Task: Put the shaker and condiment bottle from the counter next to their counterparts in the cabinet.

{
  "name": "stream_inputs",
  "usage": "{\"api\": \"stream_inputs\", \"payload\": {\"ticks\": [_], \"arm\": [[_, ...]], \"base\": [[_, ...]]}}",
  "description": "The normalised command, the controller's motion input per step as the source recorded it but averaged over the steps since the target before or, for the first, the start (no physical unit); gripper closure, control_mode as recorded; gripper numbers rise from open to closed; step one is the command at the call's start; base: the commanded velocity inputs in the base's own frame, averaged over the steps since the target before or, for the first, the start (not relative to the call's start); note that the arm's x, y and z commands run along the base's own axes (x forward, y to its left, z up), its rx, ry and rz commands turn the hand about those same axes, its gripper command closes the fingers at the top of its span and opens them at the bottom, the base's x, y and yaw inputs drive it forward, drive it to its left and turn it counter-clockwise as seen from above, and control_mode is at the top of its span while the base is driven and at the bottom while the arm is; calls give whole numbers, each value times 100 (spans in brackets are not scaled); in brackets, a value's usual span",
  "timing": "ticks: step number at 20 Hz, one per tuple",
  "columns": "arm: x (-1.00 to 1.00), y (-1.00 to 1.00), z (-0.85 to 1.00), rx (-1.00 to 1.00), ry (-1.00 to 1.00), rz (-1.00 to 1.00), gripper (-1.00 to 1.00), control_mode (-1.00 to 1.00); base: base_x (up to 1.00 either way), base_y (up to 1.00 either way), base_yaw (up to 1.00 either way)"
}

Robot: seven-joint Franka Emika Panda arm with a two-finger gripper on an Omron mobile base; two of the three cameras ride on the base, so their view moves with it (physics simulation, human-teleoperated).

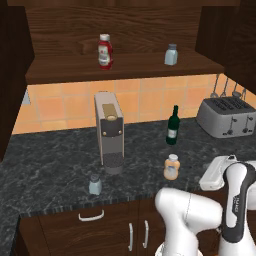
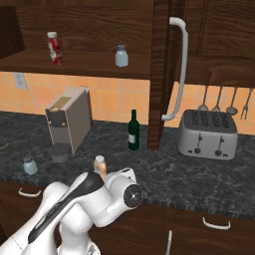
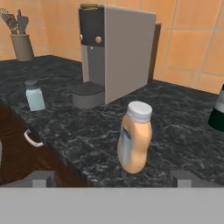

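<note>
While my end effector (image 3: 112, 178) hangs with its two fingertips (image 3: 40, 178) spread wide and nothing between them, the condiment bottle (image 3: 134, 137) stands upright on the black tabletop (image 3: 183, 131) straight ahead of it, close in front and a little right of the gap's centre, not touching either tip. Off to the end effector's left, farther along the tabletop edge, sits the shaker (image 3: 34, 95), well apart from the bottle. Beyond the bottle and a little left, the coffee machine (image 3: 114, 52) stands against the orange tiles. At the right edge ahead, the dark green wine bottle (image 3: 217, 111) is partly cut off. High above and beyond the end effector, on the cabinet shelf (image 1: 125, 67), the red bottle (image 1: 104, 51) and second shaker (image 1: 171, 54) stand apart. A toaster (image 1: 226, 116) sits far right.
</note>
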Motion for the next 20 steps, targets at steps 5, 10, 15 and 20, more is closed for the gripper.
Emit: {"api": "stream_inputs", "payload": {"ticks": [5, 10, 15, 20], "arm": [[29, 10, -25, 9, -4, -10, -100, -100], [28, 1, -40, 11, -4, -5, -100, -100], [16, 7, -33, 11, -4, -1, -100, -100], [2, 33, -13, 12, 0, 0, -100, -100]], "base": [[0, 0, 0], [0, 0, 0], [0, 0, 0], [0, 0, 0]]}}
